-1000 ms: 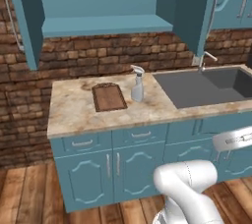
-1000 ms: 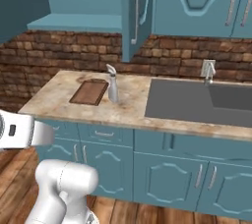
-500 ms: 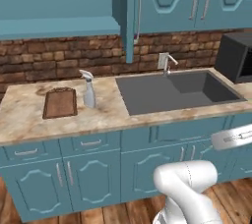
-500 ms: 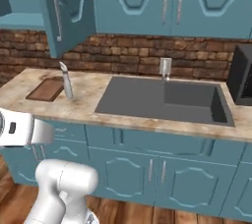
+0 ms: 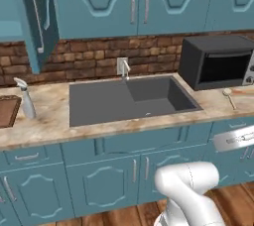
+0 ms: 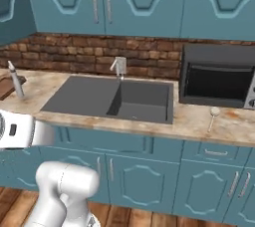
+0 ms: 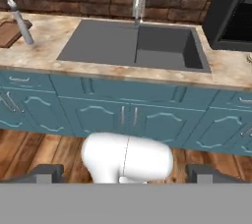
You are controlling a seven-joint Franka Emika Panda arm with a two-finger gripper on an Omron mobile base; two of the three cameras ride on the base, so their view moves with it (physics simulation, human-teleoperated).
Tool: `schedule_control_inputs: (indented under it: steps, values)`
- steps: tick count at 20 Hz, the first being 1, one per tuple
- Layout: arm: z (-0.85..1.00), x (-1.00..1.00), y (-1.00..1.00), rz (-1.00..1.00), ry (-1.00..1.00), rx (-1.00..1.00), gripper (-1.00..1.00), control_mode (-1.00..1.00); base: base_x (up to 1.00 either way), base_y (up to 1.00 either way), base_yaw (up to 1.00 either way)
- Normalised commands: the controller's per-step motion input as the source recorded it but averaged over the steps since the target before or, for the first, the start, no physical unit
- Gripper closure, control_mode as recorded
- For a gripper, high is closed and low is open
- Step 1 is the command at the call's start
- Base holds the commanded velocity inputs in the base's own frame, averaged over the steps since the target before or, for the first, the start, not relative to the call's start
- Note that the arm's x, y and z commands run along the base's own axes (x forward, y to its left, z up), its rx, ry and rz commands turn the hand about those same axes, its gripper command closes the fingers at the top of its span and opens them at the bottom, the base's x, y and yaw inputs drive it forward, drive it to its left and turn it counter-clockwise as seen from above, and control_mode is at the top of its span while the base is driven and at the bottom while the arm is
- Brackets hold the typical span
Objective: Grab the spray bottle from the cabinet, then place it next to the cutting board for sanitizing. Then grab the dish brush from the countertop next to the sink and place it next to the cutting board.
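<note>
One beige-and-brown marbled stone countertop [image 5: 49, 121] with a thick pale edge, running under the teal-blue wall cabinet [image 5: 37, 19], whose door stands open. One large dark grey sunken sink [image 5: 126, 98], silver faucet [image 5: 124, 66] at its back rim. One black toaster oven [image 5: 216, 61], right of the sink. One dark brown wooden cutting board [image 5: 6, 111], far left. One slim pale grey-white spray bottle [image 5: 25, 101], upright just beside the board. One small dish brush [image 5: 229, 97], pale stick handle and whitish round head, lying before the oven. One two-finger gripper [image 7: 123, 174], low before the lower cabinets, tips well apart and holding nothing.
</note>
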Motion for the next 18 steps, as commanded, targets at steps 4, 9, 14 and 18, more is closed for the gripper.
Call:
schedule_control_inputs:
  steps: [4,9,14,18]
  values:
    - [0.0,0.0,0.0,0.0,0.0,0.0,-1.0,1.0,0.46,-1.0,0.0]
    - [0.0,0.0,0.0,0.0,0.0,0.0,-1.0,1.0,0.48,-0.97,-0.01]
    - [0.0,0.0,0.0,0.0,0.0,0.0,-1.0,1.0,0.7,-0.48,-0.17]
    - [0.0,0.0,0.0,0.0,0.0,0.0,-1.0,1.0,0.85,0.19,-0.32]
